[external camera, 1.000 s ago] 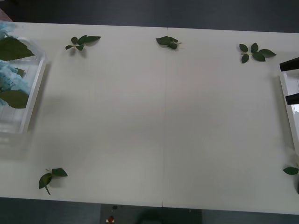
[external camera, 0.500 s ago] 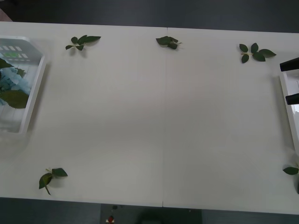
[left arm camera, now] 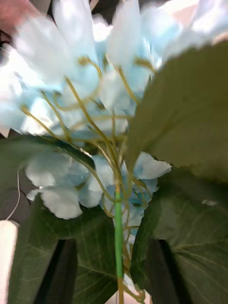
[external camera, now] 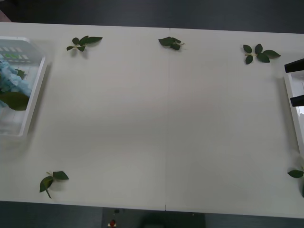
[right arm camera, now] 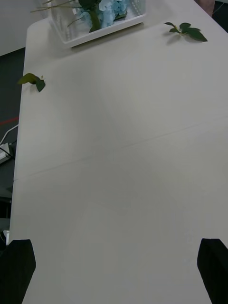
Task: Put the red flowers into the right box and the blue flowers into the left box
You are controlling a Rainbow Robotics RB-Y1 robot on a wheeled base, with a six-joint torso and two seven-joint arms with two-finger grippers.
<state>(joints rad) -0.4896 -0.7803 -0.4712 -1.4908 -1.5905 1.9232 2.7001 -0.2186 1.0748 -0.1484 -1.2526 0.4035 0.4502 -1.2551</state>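
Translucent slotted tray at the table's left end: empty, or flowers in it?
Not empty. Pale-blue fluffy flower clusters with large green leaves lie inside the translucent slotted tray; the right wrist view shows them too.

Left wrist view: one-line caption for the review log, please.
Left gripper fingers straddle the green stem of a blue flower, its leaves crowding the lens.

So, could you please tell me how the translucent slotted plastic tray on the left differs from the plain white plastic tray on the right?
The translucent slotted plastic tray is see-through with ribbed slots; the plain white plastic tray is opaque and smooth. The translucent one holds pale-blue fluffy flowers, with the left claw at one stem; the white one has the open right claw over it. Both are rectangular, rimmed, and sit at the table's ends.
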